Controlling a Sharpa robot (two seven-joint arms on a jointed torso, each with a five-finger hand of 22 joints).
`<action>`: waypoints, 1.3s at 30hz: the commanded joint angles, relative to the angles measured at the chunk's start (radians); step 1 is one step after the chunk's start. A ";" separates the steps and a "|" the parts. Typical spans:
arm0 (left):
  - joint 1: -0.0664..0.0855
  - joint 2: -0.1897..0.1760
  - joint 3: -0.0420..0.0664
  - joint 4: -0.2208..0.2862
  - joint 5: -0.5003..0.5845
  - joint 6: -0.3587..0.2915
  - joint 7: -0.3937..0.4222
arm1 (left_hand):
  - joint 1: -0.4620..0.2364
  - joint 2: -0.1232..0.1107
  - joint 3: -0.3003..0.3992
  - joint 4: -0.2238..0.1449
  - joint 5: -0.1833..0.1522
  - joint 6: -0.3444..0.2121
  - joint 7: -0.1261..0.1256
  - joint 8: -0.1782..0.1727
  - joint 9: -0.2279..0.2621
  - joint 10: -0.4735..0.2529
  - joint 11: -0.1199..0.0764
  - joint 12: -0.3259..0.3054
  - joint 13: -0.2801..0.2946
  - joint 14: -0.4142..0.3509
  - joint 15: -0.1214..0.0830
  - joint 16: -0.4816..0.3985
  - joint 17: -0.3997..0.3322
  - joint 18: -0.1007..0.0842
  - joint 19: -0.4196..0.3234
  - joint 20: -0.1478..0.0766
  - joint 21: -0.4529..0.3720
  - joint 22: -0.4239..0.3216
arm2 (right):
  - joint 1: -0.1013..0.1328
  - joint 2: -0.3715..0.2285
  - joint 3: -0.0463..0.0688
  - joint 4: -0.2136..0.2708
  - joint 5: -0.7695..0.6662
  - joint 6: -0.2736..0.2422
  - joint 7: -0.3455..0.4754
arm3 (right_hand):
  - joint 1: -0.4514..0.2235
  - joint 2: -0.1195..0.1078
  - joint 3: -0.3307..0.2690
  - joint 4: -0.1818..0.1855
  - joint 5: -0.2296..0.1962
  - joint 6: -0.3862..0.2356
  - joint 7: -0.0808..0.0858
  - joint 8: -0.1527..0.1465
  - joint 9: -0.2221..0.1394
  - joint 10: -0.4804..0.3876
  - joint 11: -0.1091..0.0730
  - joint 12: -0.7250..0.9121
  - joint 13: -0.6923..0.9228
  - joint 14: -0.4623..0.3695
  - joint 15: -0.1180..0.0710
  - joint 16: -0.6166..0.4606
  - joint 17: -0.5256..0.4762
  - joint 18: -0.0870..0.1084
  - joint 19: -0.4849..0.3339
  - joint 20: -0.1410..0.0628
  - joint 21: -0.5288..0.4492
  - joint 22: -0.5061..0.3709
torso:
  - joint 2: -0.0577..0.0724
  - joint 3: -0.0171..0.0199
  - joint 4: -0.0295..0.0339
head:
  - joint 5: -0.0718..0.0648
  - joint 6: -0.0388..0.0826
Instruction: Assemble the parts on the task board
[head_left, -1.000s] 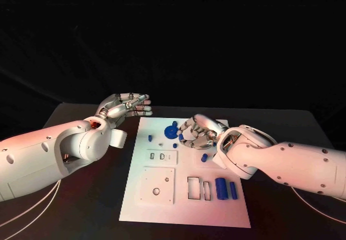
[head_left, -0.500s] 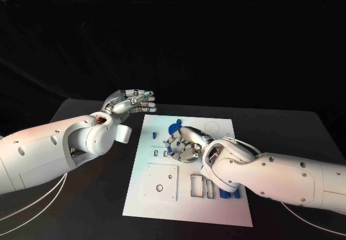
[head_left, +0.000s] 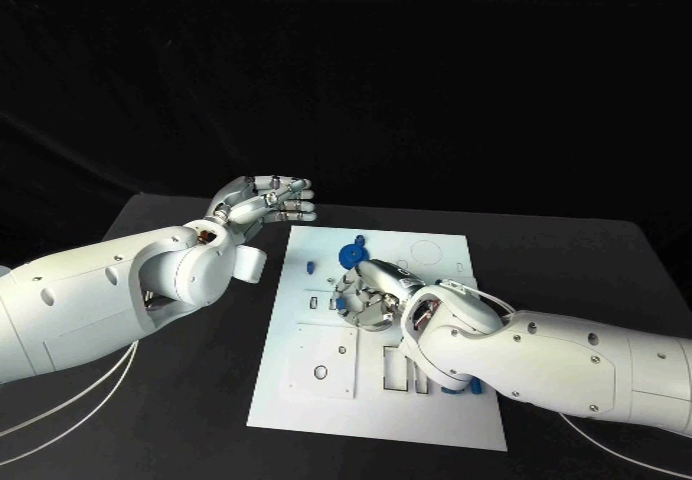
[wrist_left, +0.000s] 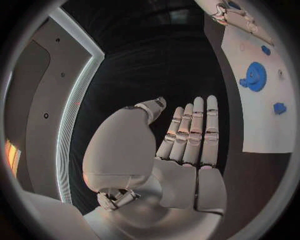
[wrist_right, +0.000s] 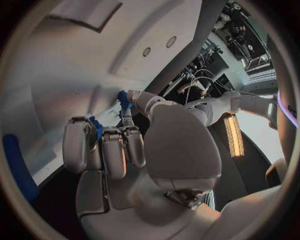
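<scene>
Right hand (head_left: 372, 296) curled over mid task board (head_left: 433, 415), pinching small blue part (wrist_right: 124, 98) (left hand (head_left: 264, 203) empty, fingers straight, off the board).

Room dark, backdrop black | light from above, bright on the task board (head_left: 433, 250) and white arms | soft shadow under the right hand (head_left: 372, 293) | wrist views: fisheye bend, dark rim | lit strip glares in right wrist view

black table (head_left: 173, 400), white task board (head_left: 303, 410)
</scene>
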 joint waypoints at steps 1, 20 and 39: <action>0.000 0.002 0.000 0.002 -0.006 0.022 0.003 | 0.002 0.009 -0.007 -0.001 0.005 -0.008 0.034 -0.003 0.001 0.000 0.004 -0.007 0.001 -0.002 0.008 -0.004 0.001 0.013 -0.001 0.006 -0.005 -0.001 | -0.003 0.001 0.000 -0.003 -0.052 0.010 -0.036 | -0.011 0.002 0.007 0.001 0.002 0.005 -0.001 0.008 0.010 0.024 -0.008 -0.005 0.152 0.092 -0.007 0.004 0.217 0.006 0.003 -0.002 -0.001 0.026 | 0.000 0.0000 0.0008 | 0.000 -0.003; 0.000 -0.001 0.000 0.003 -0.007 0.023 0.001 | 0.002 0.009 -0.009 -0.001 0.005 -0.008 0.034 -0.003 0.001 0.000 0.004 -0.007 0.002 -0.002 0.008 -0.005 0.003 0.013 -0.001 0.007 -0.006 -0.002 | -0.008 -0.003 0.000 0.000 -0.098 0.004 -0.050 | -0.032 -0.015 0.007 -0.003 0.001 0.002 -0.002 0.012 0.014 0.026 -0.009 -0.004 0.153 0.092 -0.008 0.004 0.217 0.006 0.006 -0.002 0.001 0.029 | 0.000 -0.0008 0.0009 | -0.002 -0.007; 0.001 -0.004 0.001 0.005 -0.009 0.027 -0.002 | 0.002 0.009 -0.009 -0.001 0.005 -0.008 0.034 -0.003 0.001 0.000 0.004 -0.007 0.002 -0.002 0.008 -0.005 0.003 0.013 -0.001 0.007 -0.006 -0.002 | -0.009 0.003 0.000 -0.010 -0.100 0.008 -0.057 | -0.055 -0.032 0.002 0.000 0.000 -0.004 -0.001 0.014 0.016 0.024 -0.009 -0.007 0.151 0.091 -0.008 0.003 0.215 0.007 0.004 -0.003 -0.004 0.026 | 0.000 -0.0007 0.0002 | -0.003 -0.011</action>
